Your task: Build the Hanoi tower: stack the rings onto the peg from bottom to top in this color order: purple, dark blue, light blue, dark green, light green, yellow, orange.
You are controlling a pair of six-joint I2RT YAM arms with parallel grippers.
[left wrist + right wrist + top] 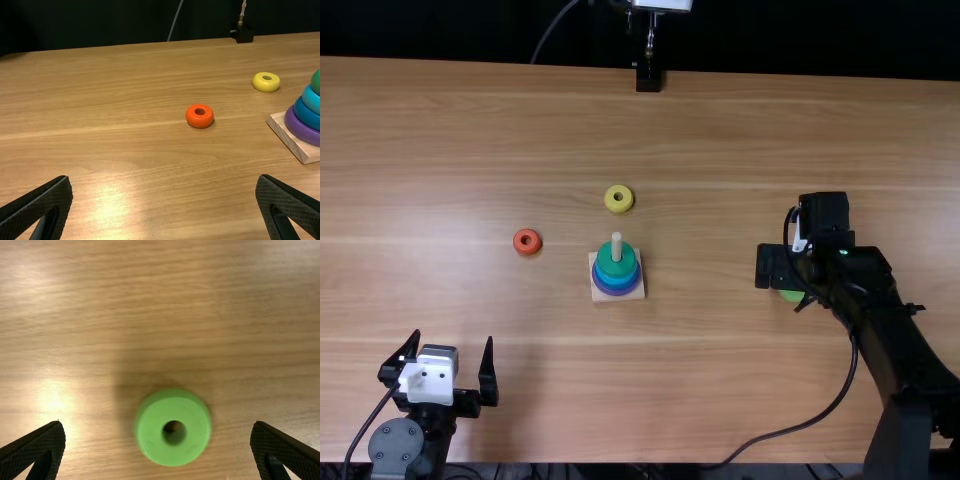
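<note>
In the top view the peg (617, 246) rises from a square wooden base holding, bottom to top, purple, dark blue, light blue and dark green rings (616, 262). Orange ring (527, 241) and yellow ring (619, 198) lie flat left of and beyond it. My left gripper (453, 337) is open over the near left table. My right gripper (780, 268) is above the light green ring (791, 296). In the right wrist view the light green ring (155, 435) lies between the spread fingers of my right gripper (158, 425). My left gripper (164, 180) has nothing between its fingers.
A black stand (649, 77) is at the table's far edge, with a cable behind it. Another cable (800, 426) loops beside the right arm over the near part of the wooden table (670, 400).
</note>
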